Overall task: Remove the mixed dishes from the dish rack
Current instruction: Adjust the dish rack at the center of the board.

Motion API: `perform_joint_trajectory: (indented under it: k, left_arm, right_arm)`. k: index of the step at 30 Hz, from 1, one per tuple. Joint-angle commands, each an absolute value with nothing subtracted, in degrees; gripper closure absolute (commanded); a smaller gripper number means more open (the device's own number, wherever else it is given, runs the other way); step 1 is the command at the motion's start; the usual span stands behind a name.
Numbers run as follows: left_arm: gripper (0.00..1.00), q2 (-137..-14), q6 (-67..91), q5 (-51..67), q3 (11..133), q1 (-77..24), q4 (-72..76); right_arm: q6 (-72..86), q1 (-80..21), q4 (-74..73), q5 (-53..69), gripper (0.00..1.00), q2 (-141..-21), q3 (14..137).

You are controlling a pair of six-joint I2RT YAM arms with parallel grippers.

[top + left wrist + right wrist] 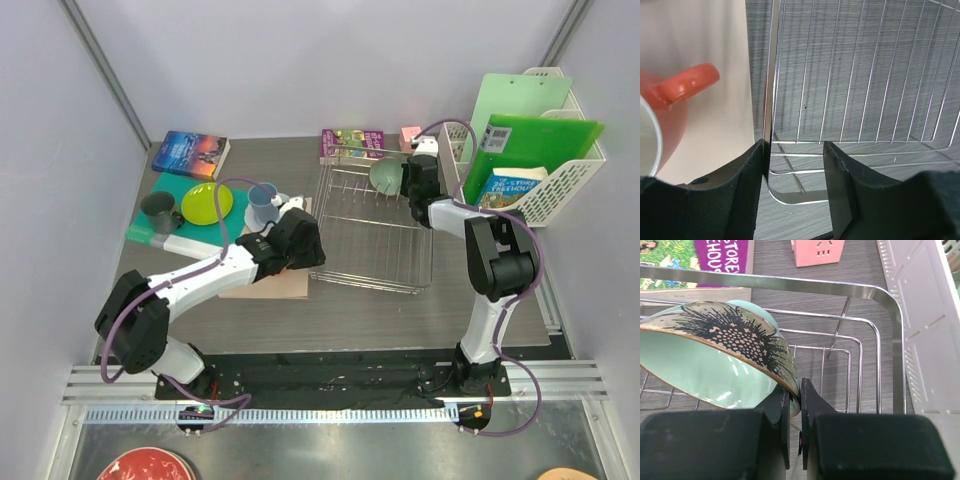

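Observation:
The dish rack (375, 228) is a silver wire basket in the table's middle. The sage-green bowl (385, 176) stands tilted at its far right corner. My right gripper (412, 182) is shut on the bowl's rim; in the right wrist view (796, 387) the patterned rim (730, 332) sits between the pads. My left gripper (312, 250) is open and empty at the rack's left edge (771, 75), its jaws around the rack's corner wire (794, 150). The orange mug (670, 100) stands just left of it on a beige board. The light blue cup (262, 203) and lime-green plate (207, 204) sit left of the rack.
A dark grey cup (159, 210) stands on a teal mat (165, 187). Books (190, 153) (352, 143) and a pink box (410, 135) line the back. A white slotted file basket (565, 185) with green folders stands right. A red plate (145, 466) lies below the table's near edge.

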State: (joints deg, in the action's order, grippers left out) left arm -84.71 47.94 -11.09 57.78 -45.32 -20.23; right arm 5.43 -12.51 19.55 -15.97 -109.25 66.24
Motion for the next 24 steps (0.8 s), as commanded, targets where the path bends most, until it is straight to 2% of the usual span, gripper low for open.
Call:
perform_joint_trajectory:
  k: [1,6,9,11,14,16,17,18,20,21,23,24]
  left_arm:
    - [0.51,-86.4,50.1,-8.4,57.5,-46.4,-14.5]
    - [0.55,-87.8,51.1,-7.6,57.1,-46.7,-13.2]
    - [0.62,-88.3,51.8,-6.7,56.9,-46.9,-12.4]
    - [0.6,-88.3,51.9,-6.3,57.0,-47.2,-12.5]
    - [0.5,-87.0,51.5,-5.9,56.9,-47.3,-12.7]
    - [0.48,-86.6,50.8,-6.6,57.0,-47.5,-13.4]
    - [0.5,-86.6,50.6,-7.2,57.0,-47.5,-13.7]
    - [0.53,-86.7,50.3,-7.4,57.2,-47.5,-14.1]
    - [0.67,-87.4,50.3,-7.3,57.5,-47.5,-14.7]
    - [0.84,-87.5,50.5,-7.3,57.5,-47.5,-14.7]
    - [1.0,-87.6,51.2,-7.5,57.1,-47.8,-14.9]
    - [1.0,-87.5,51.4,-7.9,56.9,-48.2,-14.9]
  right_arm:
    - [6.0,-12.2,26.1,-19.9,0.99,-102.4,66.9]
    - [6.2,-12.3,26.5,-19.6,0.99,-101.1,67.8]
    - [6.9,-12.3,25.8,-18.9,0.99,-100.9,68.9]
    - [7.1,-12.3,25.4,-18.4,0.99,-101.1,69.5]
    - [7.0,-12.3,25.3,-18.6,0.99,-101.2,69.3]
    - [7.0,-12.3,25.4,-18.7,0.99,-101.2,69.1]
    - [7.0,-12.4,25.5,-18.7,0.99,-101.1,69.1]
    - [7.1,-12.3,25.5,-18.8,0.99,-101.2,69.1]
    - [7.5,-12.3,25.3,-18.7,0.99,-101.2,69.3]
    - [7.5,-12.3,25.3,-18.7,0.99,-101.2,69.3]
    - [7.5,-12.3,25.2,-18.8,0.99,-101.3,69.4]
    - [7.4,-12.3,25.2,-19.0,0.99,-101.1,69.4]
